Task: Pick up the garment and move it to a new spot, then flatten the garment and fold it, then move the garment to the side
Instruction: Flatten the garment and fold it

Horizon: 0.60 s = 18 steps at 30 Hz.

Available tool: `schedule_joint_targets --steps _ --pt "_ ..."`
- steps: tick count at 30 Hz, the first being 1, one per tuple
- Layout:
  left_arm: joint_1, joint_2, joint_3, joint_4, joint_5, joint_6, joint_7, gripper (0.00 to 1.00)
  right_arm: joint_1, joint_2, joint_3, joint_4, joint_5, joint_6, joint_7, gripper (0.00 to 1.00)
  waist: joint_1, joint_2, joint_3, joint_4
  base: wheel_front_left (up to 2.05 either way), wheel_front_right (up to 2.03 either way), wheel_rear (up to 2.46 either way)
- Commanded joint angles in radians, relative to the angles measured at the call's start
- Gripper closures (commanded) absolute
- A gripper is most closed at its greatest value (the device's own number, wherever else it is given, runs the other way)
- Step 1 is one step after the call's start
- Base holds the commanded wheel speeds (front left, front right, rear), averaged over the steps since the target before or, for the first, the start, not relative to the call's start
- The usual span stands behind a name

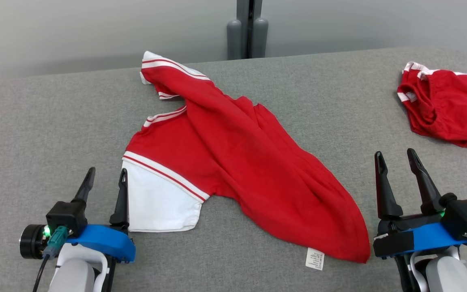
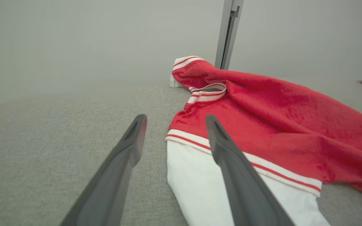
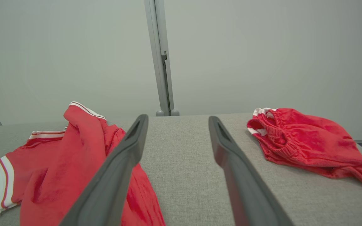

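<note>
Step in hand: judged to be the opening pick-up, since nothing is held and nothing is flattened yet.

- Red shirt lies twisted on the grey fabric-topped desk, roughly centre. It runs diagonally from the striped collar end at the far side to the hem corner near the care label.
- White sleeve is spread flat at the near left.
- Left gripper: fingers apart, empty, its inner finger just beside the sleeve's edge.
- Right gripper: fingers apart, empty, held clear of the hem above bare desk.
- Red shorts sit bunched at the far right, well apart from the shirt.

Next move probably calls for each gripper to close on cloth: left on the sleeve or shoulder, right reaching inward to the hem. Both then lift together so the twist falls out.
</note>
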Motion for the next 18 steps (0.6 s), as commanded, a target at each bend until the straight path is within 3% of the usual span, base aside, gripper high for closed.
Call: schedule_joint_targets --steps 1,18 --pt "-0.016 0.007 -0.004 0.027 -0.006 -0.006 -0.003 0.0 0.004 -0.004 -0.001 0.001 -0.001 0.0 -0.003 0.0 0.0 0.0 0.002 -0.003 0.0 0.0 0.0" --pt "-0.088 0.008 -0.101 0.359 -0.044 -0.015 0.0 0.0 -0.017 0.0 -0.007 0.005 -0.002 0.0 -0.003 0.0 0.0 0.0 0.028 -0.022 0.0 0.0 0.0"
